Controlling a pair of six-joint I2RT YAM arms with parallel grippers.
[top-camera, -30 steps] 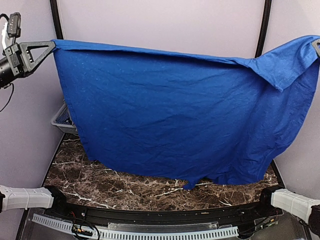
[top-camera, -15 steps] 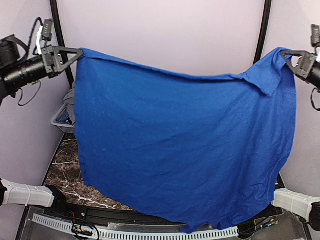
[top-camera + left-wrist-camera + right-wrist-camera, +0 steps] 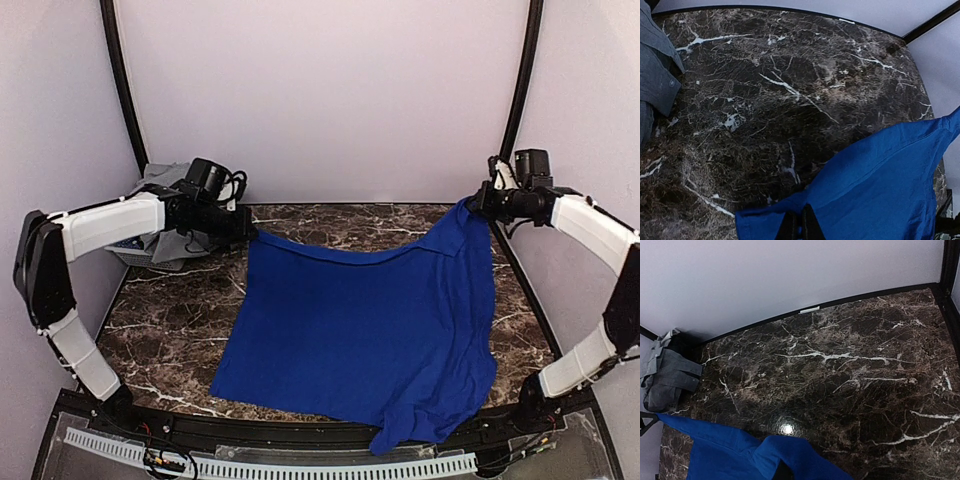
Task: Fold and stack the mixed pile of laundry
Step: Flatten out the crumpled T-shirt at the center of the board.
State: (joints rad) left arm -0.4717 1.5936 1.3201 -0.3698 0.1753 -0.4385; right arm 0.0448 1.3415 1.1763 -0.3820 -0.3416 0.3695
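The blue T-shirt (image 3: 370, 320) is held stretched over the tabletop (image 3: 165, 320), its hem over the near edge toward the right corner. The left end effector (image 3: 248, 234) and the right end effector (image 3: 472, 206) each grip one upper corner of it, near the far edge. A grey shirt (image 3: 170, 245) sits at the far left corner.

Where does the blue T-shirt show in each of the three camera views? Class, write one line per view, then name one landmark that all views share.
Top external: the blue T-shirt covers the middle and right of the table, down to its near edge.
Left wrist: the bottom right of the picture.
Right wrist: the bottom left of the picture.
Shared landmark: the grey garment at the table's far left corner.
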